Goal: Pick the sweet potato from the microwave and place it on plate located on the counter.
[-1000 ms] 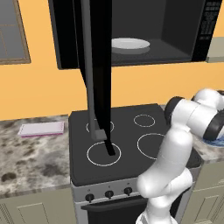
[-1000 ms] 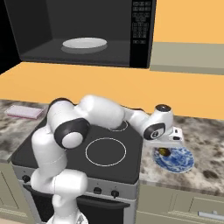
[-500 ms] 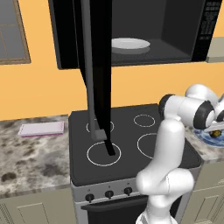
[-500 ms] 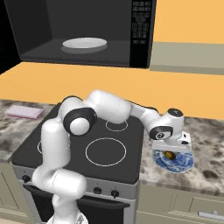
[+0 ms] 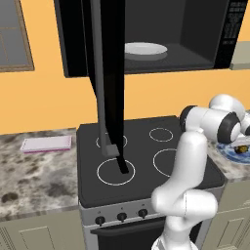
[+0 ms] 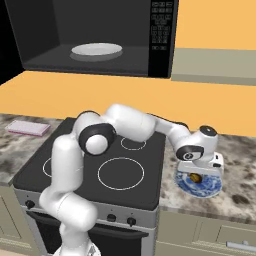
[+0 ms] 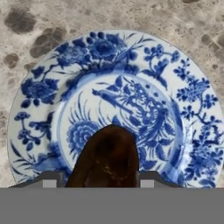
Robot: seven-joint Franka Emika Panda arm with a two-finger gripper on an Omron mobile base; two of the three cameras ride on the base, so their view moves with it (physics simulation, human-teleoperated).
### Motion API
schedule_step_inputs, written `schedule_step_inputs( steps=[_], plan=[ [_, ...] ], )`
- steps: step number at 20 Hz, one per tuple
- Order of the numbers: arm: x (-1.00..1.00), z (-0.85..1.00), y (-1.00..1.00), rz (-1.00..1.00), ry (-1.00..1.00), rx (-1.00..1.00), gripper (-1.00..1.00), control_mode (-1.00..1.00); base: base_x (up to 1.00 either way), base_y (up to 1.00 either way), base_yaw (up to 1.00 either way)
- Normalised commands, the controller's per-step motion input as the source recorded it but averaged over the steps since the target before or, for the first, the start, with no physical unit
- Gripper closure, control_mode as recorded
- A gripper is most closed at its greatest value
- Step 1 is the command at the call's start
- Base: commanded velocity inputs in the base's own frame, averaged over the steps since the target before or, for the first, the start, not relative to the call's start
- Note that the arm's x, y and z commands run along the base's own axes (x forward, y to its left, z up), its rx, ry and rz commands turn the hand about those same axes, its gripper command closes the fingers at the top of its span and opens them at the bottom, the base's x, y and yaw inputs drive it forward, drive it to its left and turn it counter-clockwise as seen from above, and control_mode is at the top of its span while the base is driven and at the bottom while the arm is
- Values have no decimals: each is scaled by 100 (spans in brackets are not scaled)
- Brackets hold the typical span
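Gripping the sweet potato (image 7: 109, 157) between both fingertips, gripper (image 7: 95, 179) directly above the plate (image 7: 183, 92).

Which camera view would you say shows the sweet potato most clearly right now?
The hand view: the sweet potato sits large between the gripper fingertips, over the plate. The right base view shows it as a small brown lump under the hand; the left base view shows a tiny dark speck at the frame's edge.
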Motion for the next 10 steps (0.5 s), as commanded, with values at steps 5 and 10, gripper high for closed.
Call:
schedule_step_inputs(
  steps=[5, 10],
  plan=[
    [0, -13, 0, 0, -9, 0, -100, -100, 0, 0, 0],
    [0, 0, 0, 0, 0, 0, -100, -100, 0, 0, 0]
  ],
)
